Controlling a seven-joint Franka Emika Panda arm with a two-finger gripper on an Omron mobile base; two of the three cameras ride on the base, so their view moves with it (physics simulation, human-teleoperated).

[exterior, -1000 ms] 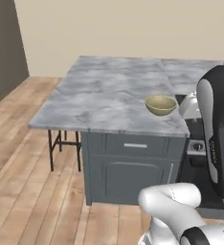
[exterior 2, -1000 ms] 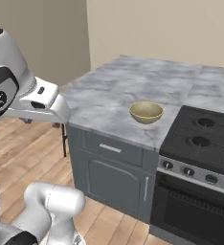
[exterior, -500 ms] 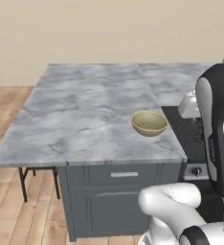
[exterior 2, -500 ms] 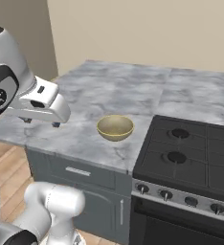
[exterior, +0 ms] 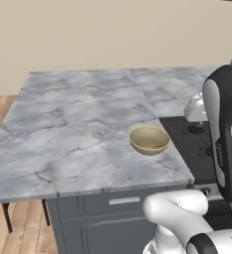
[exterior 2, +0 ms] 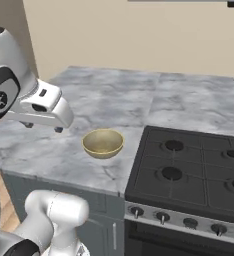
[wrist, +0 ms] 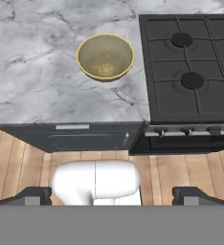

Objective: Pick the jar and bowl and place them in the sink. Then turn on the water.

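My gripper (wrist: 111, 196) stands with its jaws spread wide and nothing between them; the two dark fingertips (wrist: 35, 195) sit far apart at the bottom of the hand view, with my own white base, wooden floor (wrist: 18, 162), and cabinet and oven fronts beyond them. In the right base view my hand (exterior 2: 44, 107) hangs above the near left part of the counter, clear of every object.

The bowl (exterior: 148, 140) sits upright on the grey marbled counter (exterior: 68, 134), near its front edge and just beside the black stovetop (exterior 2: 189, 172), without touching it. It is yellowish-tan outside with a speckled olive inside, seen from above in the hand view (wrist: 105, 56). In the right base view the bowl (exterior 2: 103, 143) lies a little forward and to the right of my hand, apart from it.

The stovetop shows round burners under dark grates, and a row of knobs (exterior 2: 161, 217) runs along the front panel below. A dark grey cabinet drawer with a pale handle (exterior: 124, 201) sits beneath the counter edge. A plain beige wall (exterior: 113, 34) stands behind the counter.
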